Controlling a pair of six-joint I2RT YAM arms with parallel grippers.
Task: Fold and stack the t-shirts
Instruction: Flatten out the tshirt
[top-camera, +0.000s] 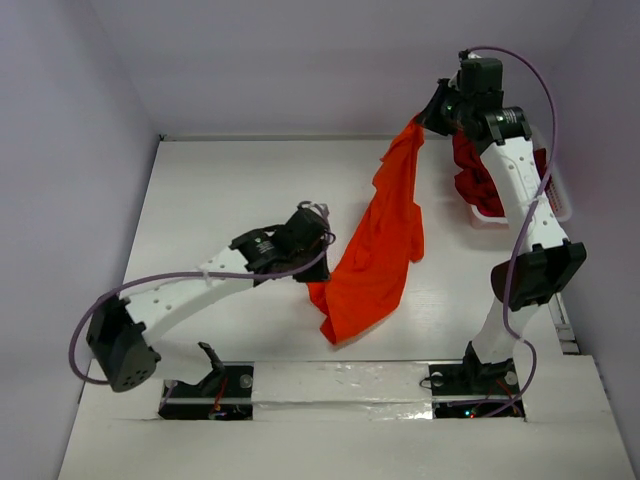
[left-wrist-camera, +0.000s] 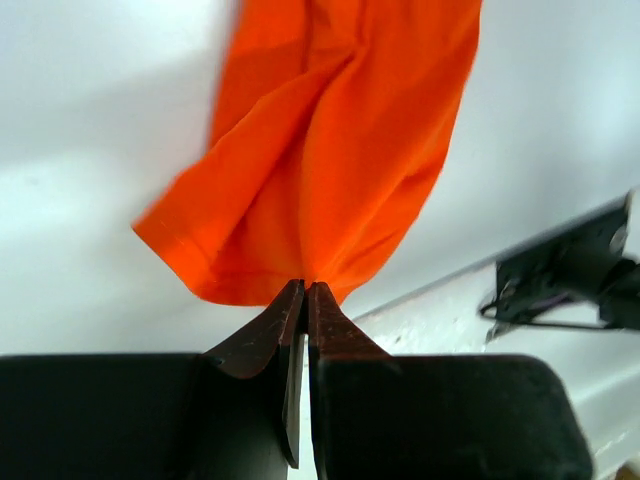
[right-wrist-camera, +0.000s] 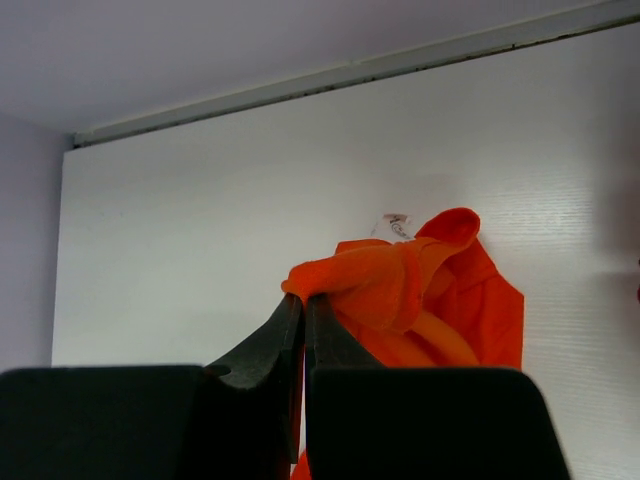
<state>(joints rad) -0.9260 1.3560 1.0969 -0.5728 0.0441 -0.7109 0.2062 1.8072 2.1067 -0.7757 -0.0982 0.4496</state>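
White worktop (top-camera: 220, 200), pale walls all round, and I have the orange shirt (top-camera: 375, 250) strung out across it: one end raised at the far right, the other low near the middle. My right gripper (right-wrist-camera: 303, 300) is clamped on a bunched fold at the top end; my left gripper (left-wrist-camera: 305, 290) is pinched onto the bottom hem. The cloth hangs twisted and creased. Dark red shirts (top-camera: 472, 180) lie heaped in the white basket (top-camera: 558, 205) at the far right — my right arm crosses over them.
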